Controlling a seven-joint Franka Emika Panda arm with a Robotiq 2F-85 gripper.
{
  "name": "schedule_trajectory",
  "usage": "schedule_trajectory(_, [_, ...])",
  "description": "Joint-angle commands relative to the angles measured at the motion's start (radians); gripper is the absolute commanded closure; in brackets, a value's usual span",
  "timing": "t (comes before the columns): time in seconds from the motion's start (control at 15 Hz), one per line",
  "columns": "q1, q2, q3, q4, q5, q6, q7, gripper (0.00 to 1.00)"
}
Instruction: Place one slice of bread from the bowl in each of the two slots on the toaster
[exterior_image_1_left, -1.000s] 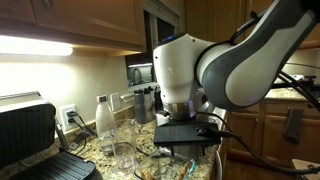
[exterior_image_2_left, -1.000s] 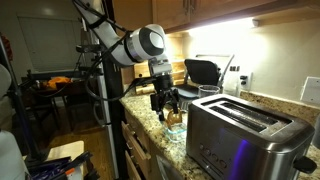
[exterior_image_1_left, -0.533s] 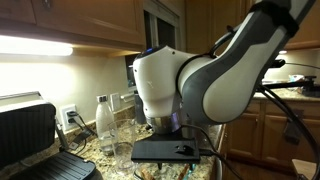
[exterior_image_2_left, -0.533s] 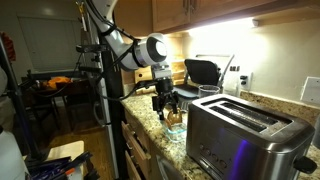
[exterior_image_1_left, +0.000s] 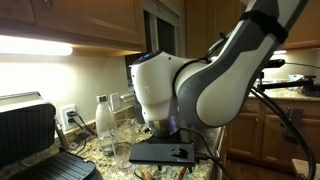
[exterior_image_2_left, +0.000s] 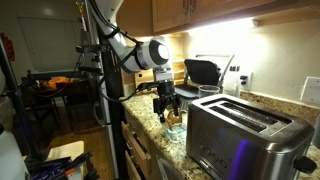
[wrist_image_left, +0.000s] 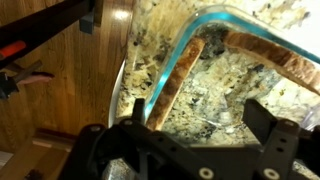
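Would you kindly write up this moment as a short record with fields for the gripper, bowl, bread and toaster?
gripper: open, empty, hovering over the bowl
bowl: clear glass, on the granite counter
bread: slices in the bowl, lying along its wall
toaster: steel, on the same counter, apart from the gripper
slots: no bread showing
grill press: black, lid raised
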Motion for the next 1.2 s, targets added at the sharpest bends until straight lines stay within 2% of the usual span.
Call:
schedule_trajectory(0.0, [0.028,-0.015,-0.033,-0.02,0.016,0.01,0.033,0.0])
schedule_trajectory(0.07, [0.028,-0.015,-0.035,-0.021,0.015,0.011,0.035,0.06])
schedule_trajectory(0.13, [0.028,-0.015,-0.037,-0.022,0.015,0.011,0.035,0.26])
schedule_trajectory(0.8, [0.029,-0.015,-0.045,-0.019,0.012,0.006,0.039,0.91])
schedule_trajectory(1.0, [0.03,-0.019,-0.045,-0.014,0.009,-0.005,0.039,0.97])
schedule_trajectory(1.07, [0.031,-0.023,-0.045,-0.012,0.006,-0.011,0.04,0.92])
schedule_trajectory(1.13, [0.032,-0.028,-0.045,-0.012,0.003,-0.015,0.042,0.92])
